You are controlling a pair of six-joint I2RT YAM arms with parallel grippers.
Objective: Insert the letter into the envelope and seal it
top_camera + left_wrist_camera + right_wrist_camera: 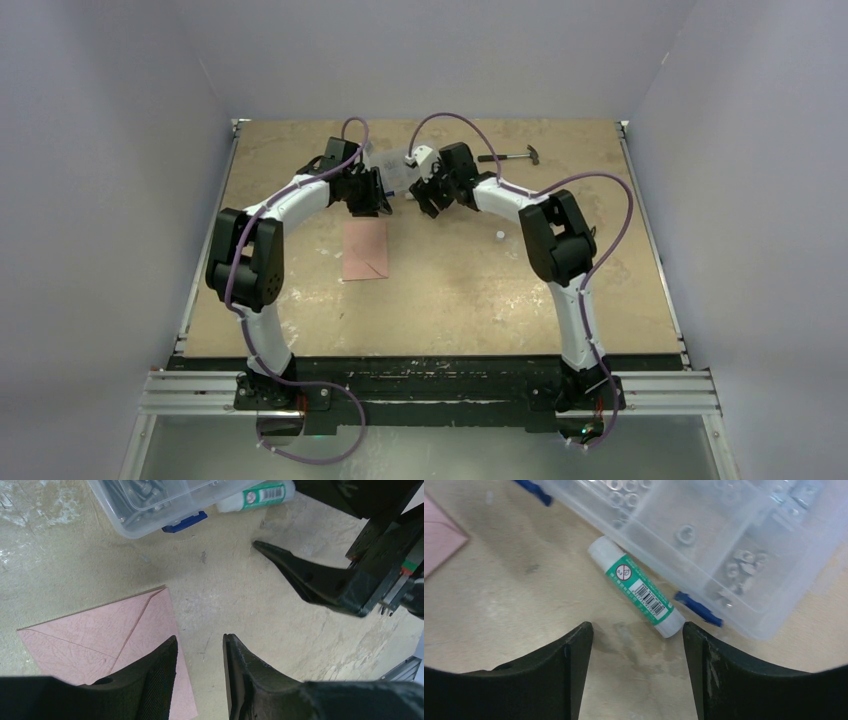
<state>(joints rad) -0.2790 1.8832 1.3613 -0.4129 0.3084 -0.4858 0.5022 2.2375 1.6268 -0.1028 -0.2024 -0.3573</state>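
envelope (pixel 363 250) lies flat, left of centre in top view, flap state unclear | letter not in view, perhaps already inside, I cannot tell | my left gripper (pixel 200 640) spread, empty, at envelope's right edge | my right gripper (pixel 636 630) spread, empty, over glue stick (pixel 636 587) beside box (pixel 704 535) | sealing looks undone

boxed in on three sides by plain pale lilac-grey walls (pixel 100 200). in the middle, a tan wooden tabletop (pixel 450 300), scuffed and blotched with whitish patches, edged left and right by thin metal strips (pixel 660 260). along its near edge, a black bar (pixel 450 363) and silver aluminium rails (pixel 180 392). lit softly and evenly, with faint shadows.
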